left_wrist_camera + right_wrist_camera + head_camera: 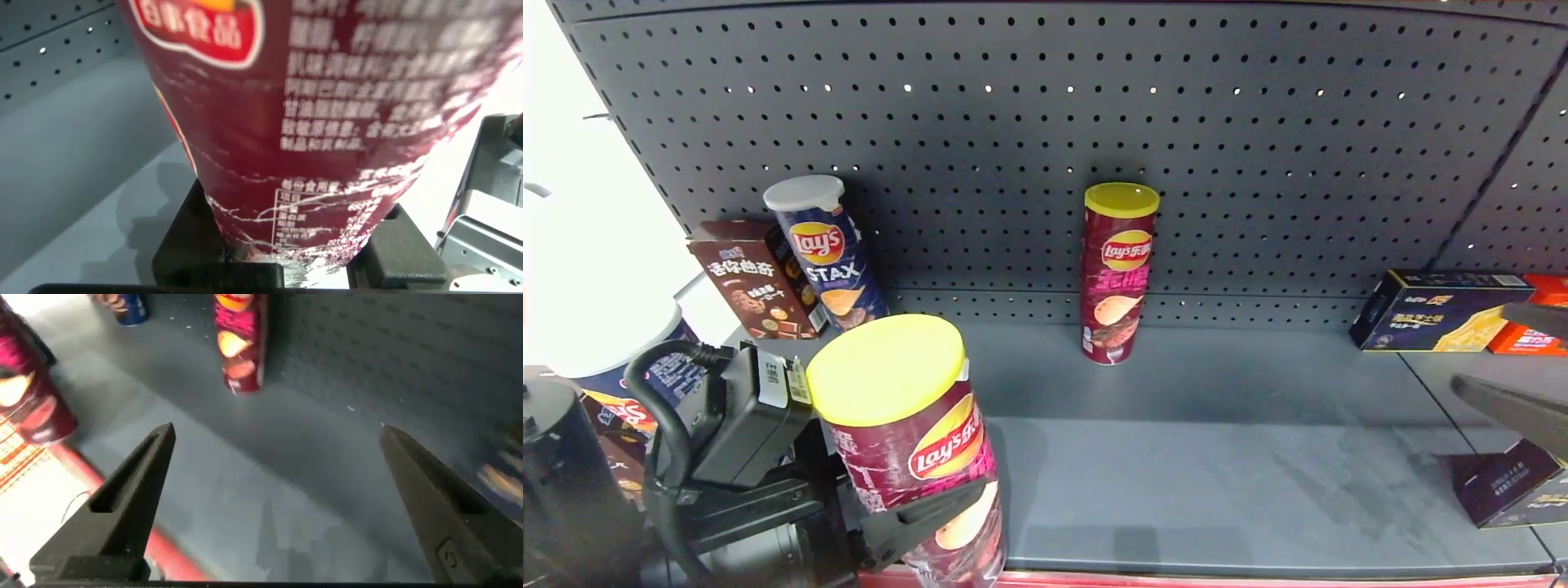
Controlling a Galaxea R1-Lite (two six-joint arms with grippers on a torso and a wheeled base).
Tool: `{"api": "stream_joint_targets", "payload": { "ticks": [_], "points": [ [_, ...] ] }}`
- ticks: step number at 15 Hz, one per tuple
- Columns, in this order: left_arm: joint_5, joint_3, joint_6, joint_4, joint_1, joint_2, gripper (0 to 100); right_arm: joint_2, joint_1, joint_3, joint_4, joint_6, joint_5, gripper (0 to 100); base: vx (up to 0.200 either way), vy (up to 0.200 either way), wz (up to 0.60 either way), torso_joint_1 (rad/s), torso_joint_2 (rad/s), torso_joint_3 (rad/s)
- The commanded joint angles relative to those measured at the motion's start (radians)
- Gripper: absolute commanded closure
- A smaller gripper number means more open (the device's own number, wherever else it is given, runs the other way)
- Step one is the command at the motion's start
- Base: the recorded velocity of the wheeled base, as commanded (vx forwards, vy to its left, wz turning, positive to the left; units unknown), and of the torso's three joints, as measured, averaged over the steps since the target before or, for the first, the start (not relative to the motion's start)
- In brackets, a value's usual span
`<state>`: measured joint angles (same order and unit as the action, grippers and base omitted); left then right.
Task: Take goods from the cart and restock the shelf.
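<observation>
Left tool point(915, 523) is clamped on the lower body of a maroon crisp can with a yellow lid point(894, 408), its fingers point(196, 245) pressing the can from either side. This held can is upright, long axis near vertical, at the near left edge of the shelf point(1217, 465), by the red front lip point(1258, 578); whether its base touches the shelf I cannot tell. A matching can point(1117, 273) stands far and to the right, against the pegboard back panel point(1094, 106). Bare shelf floor lies between the two, so the placing move likely runs far and slightly right. The arm on the move now is the right one. The right tool point(276, 434) hangs spread wide, holding nothing, over the right part of the shelf, well apart from the held can. A blue crisp can point(821, 249) and a brown biscuit box point(747, 278) stand far left
</observation>
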<state>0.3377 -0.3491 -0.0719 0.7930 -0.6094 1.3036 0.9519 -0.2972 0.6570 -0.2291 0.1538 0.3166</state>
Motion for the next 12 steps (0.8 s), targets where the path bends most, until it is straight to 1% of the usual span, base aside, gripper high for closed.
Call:
{"api": "stream_joint_targets", "payload": {
  "ticks": [1, 2, 3, 4, 5, 6, 7, 8, 10, 12],
  "points": [
    [0.004, 0.004, 0.0, 0.0, 0.017, -0.001, 100, 0.243, -0.02, 0.061, -0.111, 0.013, 0.061, 0, 0.0, 0.0, 0.0, 0.0, 0.0, 0.0],
    [0.026, 0.004, 0.0, 0.0, 0.033, -0.001, 100, 0.284, -0.023, 0.09, -0.11, 0.013, 0.108, 0, 0.0, 0.0, 0.0, 0.0, 0.0, 0.0],
    [0.055, 0.004, 0.0, 0.0, 0.057, -0.001, 100, 0.338, -0.046, 0.122, -0.116, 0.015, 0.122, 0, 0.0, 0.0, 0.0, 0.0, 0.0, 0.0],
    [0.067, 0.002, 0.0, 0.0, 0.072, 0.0, 100, 0.38, -0.049, 0.15, -0.131, 0.018, 0.111, 0, 0.0, 0.0, 0.0, 0.0, 0.0, 0.0],
    [0.081, 0.001, 0.0, 0.0, 0.076, 0.0, 100, 0.415, -0.049, 0.181, -0.17, 0.016, 0.113, 0, 0.0, 0.0, 0.0, 0.0, 0.0, 0.0],
    [0.09, -0.001, 0.0, 0.0, 0.083, 0.0, 100, 0.446, -0.043, 0.194, -0.217, 0.018, 0.156, 0, 0.0, 0.0, 0.0, 0.0, 0.0, 0.0],
    [0.096, -0.004, 0.0, 0.0, 0.085, 0.0, 100, 0.482, -0.033, 0.199, -0.283, 0.018, 0.225, 0, 0.0, 0.0, 0.0, 0.0, 0.0, 0.0],
    [0.096, -0.004, 0.0, 0.0, 0.085, 0.0, 100, 0.499, -0.033, 0.199, -0.322, 0.018, 0.271, 0, 0.0, 0.0, 0.0, 0.0, 0.0, 0.0],
    [0.096, -0.004, 0.0, 0.0, 0.085, 0.0, 100, 0.541, -0.036, 0.205, -0.351, 0.02, 0.358, 0, 0.0, 0.0, 0.0, 0.0, 0.0, 0.0],
    [0.098, -0.001, 0.0, 0.0, 0.085, 0.0, 100, 0.623, -0.031, 0.257, -0.404, 0.043, 0.414, 0, 0.0, 0.0, 0.0, 0.0, 0.0, 0.0]
  ]
}}
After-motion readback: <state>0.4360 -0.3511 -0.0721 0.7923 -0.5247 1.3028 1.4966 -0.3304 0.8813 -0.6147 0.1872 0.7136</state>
